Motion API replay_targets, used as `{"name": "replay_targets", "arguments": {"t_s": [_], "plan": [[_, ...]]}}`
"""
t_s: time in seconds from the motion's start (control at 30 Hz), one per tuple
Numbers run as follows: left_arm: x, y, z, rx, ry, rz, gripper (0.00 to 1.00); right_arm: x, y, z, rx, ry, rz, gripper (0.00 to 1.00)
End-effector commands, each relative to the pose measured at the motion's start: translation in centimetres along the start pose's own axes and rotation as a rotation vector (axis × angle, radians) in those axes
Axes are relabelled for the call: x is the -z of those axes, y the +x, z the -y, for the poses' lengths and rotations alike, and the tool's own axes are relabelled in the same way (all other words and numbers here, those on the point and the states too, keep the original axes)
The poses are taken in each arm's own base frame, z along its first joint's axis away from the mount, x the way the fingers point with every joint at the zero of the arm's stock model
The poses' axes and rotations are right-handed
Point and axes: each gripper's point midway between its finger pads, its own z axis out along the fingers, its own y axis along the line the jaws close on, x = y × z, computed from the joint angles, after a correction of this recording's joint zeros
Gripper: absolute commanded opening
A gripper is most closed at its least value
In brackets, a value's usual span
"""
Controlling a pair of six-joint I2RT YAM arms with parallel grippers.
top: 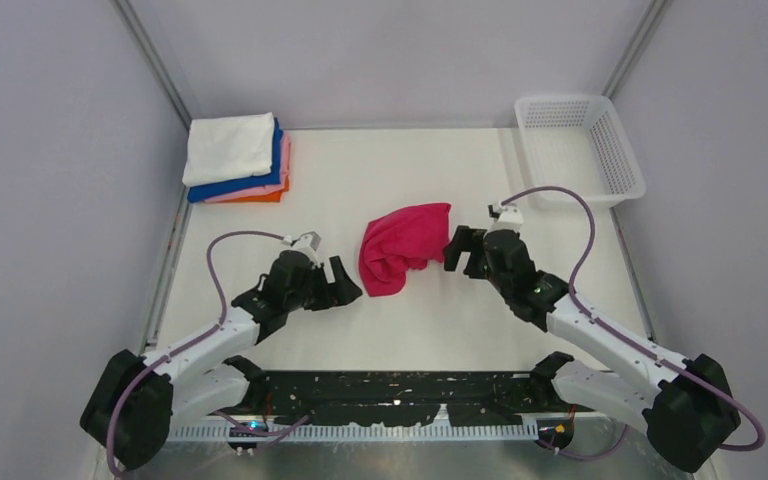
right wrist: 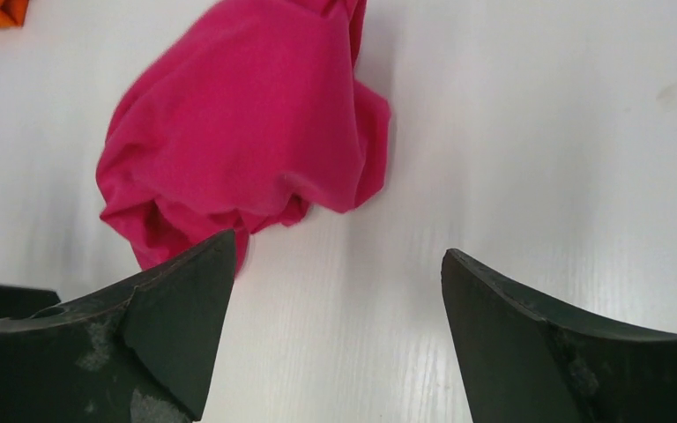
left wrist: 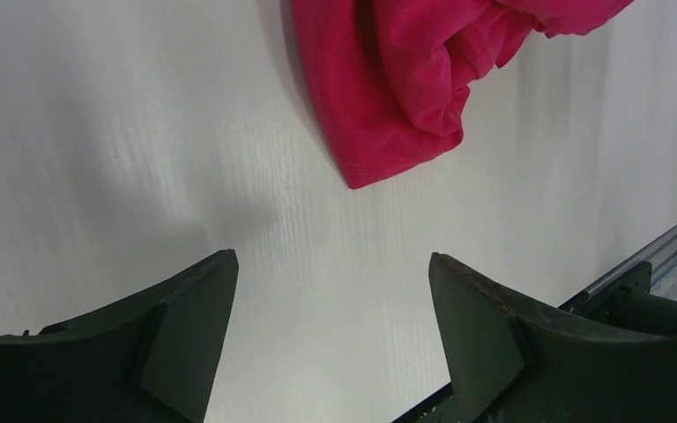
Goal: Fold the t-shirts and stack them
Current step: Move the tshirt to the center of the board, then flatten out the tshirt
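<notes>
Far right stands a white plastic mesh basket [top: 615,150], while the left claw [top: 346,281] and right claw [top: 463,250], both agape, flank a crumpled magenta-red cloth t-shirt [top: 405,245].

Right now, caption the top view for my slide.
Open left gripper and open right gripper flank a crumpled magenta shirt; folded stack back left, basket back right.

the left gripper [left wrist: 331,260] hangs over the white table [left wrist: 97,132], its two dark fingers [left wrist: 185,326] spread wide with only bare tabletop between them. ahead of it lies the magenta-red t-shirt [left wrist: 405,79], crumpled in folds, its lower corner pointing toward the gap but clear of both fingertips. a metal rail [left wrist: 661,251] runs along the table's right edge.
</notes>
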Motion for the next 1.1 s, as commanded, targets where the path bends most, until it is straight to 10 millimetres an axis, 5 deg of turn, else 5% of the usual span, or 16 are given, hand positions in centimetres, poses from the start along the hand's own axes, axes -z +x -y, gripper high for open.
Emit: {"name": "replay_targets", "arguments": {"t_s": [0.0, 0.17, 0.63, 0.87, 0.93, 1.07], "plan": [[-1.8, -1.3, 4.2, -0.003, 0.149, 0.018, 0.81, 0.1, 0.6, -3.9, -0.106, -0.209, 0.081, 0.93], [-4.6, -0.9, 5.3, -0.010, 0.173, -0.043, 0.73, -1.4, 5.1, -5.3, -0.041, -0.212, -0.002, 0.87], [-10.1, 0.3, 1.7, -0.061, -0.092, -0.087, 0.40, -8.4, 8.3, -8.1, -0.021, -0.165, -0.023, 0.70], [-11.3, 0.7, 1.3, -0.065, -0.130, -0.128, 0.00, -10.6, 8.9, -7.5, -0.052, -0.088, -0.009, 0.62], [-11.2, 0.3, 0.9, -0.073, -0.152, -0.110, 0.00, -11.0, 8.7, -7.5, -0.066, -0.074, 0.001, 0.57], [-9.7, -0.6, 0.8, -0.080, -0.167, -0.064, 0.00, -10.7, 8.3, -6.7, -0.065, -0.031, 0.021, 0.20]]}}
